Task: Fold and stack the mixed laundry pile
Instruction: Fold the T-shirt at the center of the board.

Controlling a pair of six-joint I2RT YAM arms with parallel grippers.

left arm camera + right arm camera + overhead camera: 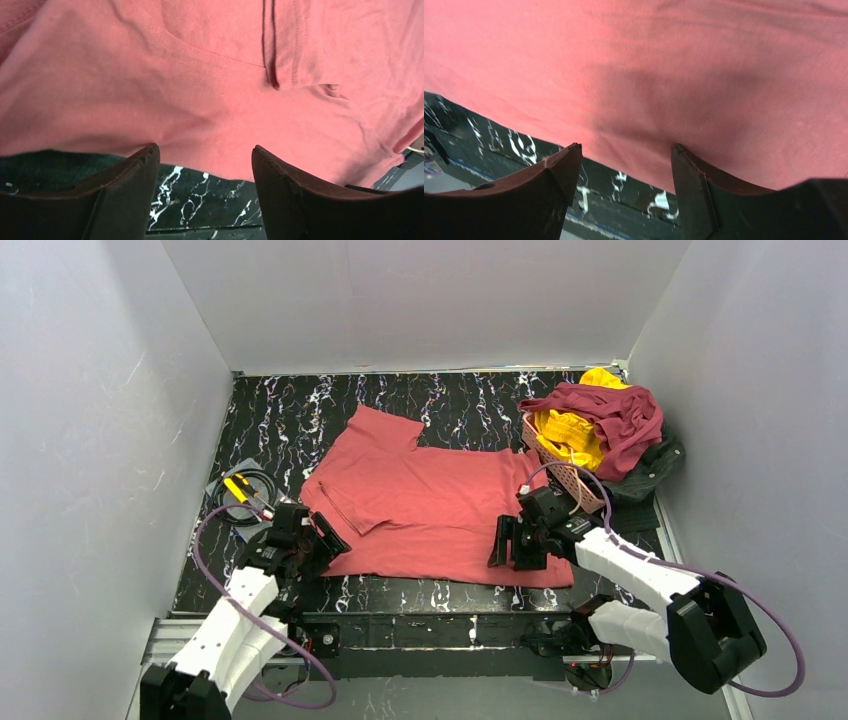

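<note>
A salmon-red shirt (440, 510) lies spread flat on the black marbled table (290, 410). At the back right a dark maroon garment (612, 415), a bright yellow one (568, 435) and a charcoal-black one (652, 468) are heaped in and around a pink basket (568, 478). My left gripper (322, 540) is at the shirt's near left corner. In the left wrist view it (204, 150) stands open, the salmon-red hem (215, 125) just beyond its tips. My right gripper (505, 545) is at the near right hem. It (625, 147) is open too, with nothing between its fingers and the salmon-red cloth (664, 90) ahead.
A coiled dark cable with yellow-tipped pieces (240, 495) lies at the table's left side, close to my left arm. White walls (100, 440) enclose the table on three sides. The table's front edge (430, 618) runs just behind both grippers.
</note>
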